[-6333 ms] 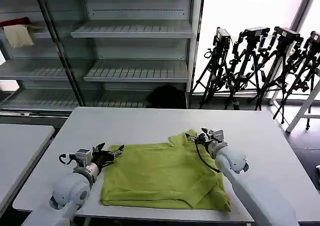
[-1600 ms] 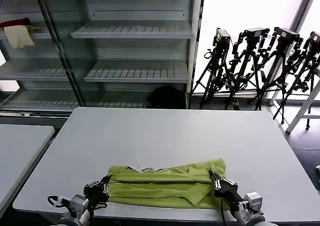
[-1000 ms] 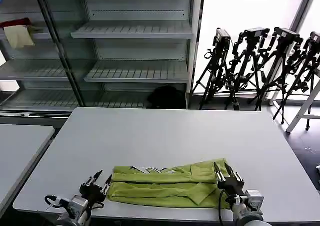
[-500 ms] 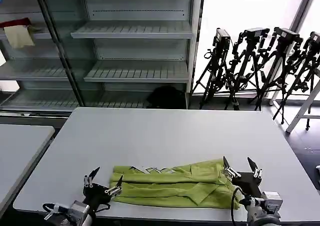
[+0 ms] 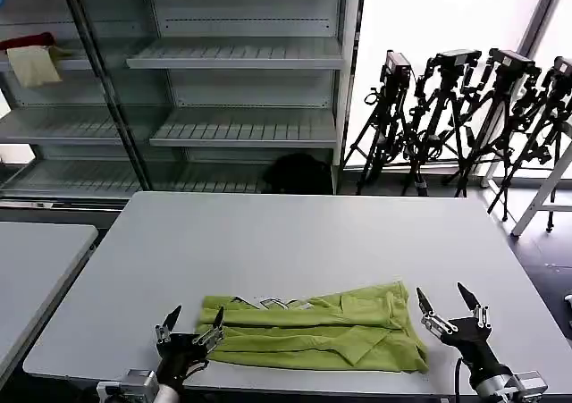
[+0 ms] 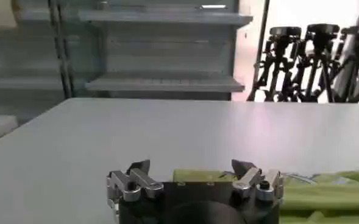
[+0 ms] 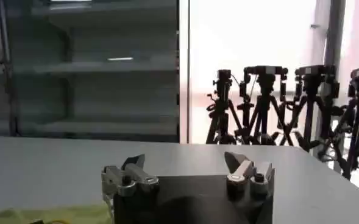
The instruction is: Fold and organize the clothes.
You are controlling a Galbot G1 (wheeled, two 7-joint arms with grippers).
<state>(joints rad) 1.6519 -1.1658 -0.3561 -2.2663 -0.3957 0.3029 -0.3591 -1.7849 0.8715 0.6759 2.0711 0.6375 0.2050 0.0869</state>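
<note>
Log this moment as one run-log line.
lime yellow-green T-shirt: folded strip on white table | left end effector: open, released | right end effector: open, released

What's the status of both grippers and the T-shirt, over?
Left gripper open at shirt's left end. Right gripper open, just off right end. T-shirt folded into strip on table. Nothing in the way.

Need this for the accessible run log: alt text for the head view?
A yellow-green T-shirt, folded into a long strip, lies near the front edge of a white table. The open left gripper and open right gripper sit at its two ends, holding nothing.
</note>
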